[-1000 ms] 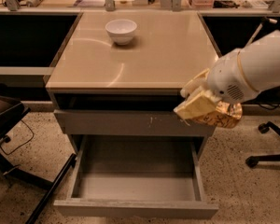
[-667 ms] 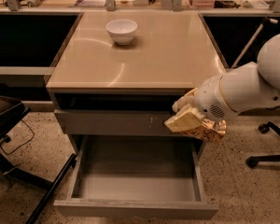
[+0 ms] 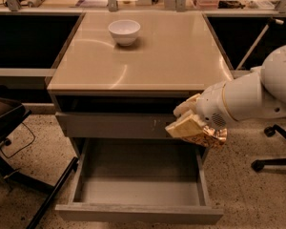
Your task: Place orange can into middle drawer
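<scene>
My gripper [image 3: 187, 123] hangs at the end of the white arm in front of the cabinet's right side, above the right edge of the open middle drawer [image 3: 139, 194]. Its tan fingers [image 3: 183, 126] are closed on the orange can [image 3: 207, 136], a crumpled shiny golden-orange can that sticks out below and to the right of them. The drawer is pulled far out and its grey box holds nothing. The can sits over the drawer's right wall, well above the drawer floor.
A white bowl [image 3: 124, 31] stands at the back of the beige cabinet top [image 3: 148, 56]. A closed grey drawer front with white scratches [image 3: 114, 125] is above the open drawer. A black chair base [image 3: 9, 132] stands left, another chair's legs [image 3: 274, 147] right.
My arm has moved left and down with the can, from beside the cabinet's right corner to over the open drawer's right side.
</scene>
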Controlling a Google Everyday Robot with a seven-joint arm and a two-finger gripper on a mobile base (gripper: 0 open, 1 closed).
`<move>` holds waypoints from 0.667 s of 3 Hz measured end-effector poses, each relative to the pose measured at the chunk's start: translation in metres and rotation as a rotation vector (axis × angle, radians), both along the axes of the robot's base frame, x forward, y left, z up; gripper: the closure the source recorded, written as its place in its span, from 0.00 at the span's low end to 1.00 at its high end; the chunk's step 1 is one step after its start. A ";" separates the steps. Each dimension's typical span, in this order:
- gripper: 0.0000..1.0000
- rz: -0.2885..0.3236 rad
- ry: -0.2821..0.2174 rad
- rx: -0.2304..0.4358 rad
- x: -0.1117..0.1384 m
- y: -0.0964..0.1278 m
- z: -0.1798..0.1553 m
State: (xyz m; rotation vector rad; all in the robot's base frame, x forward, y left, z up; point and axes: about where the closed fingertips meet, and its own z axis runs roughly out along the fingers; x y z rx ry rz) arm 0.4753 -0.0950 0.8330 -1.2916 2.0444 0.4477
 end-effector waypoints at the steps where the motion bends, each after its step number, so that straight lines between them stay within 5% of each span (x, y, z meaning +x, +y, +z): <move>1: 1.00 0.042 0.011 0.046 0.002 0.045 -0.054; 2: 1.00 0.072 0.054 0.075 0.007 0.094 -0.134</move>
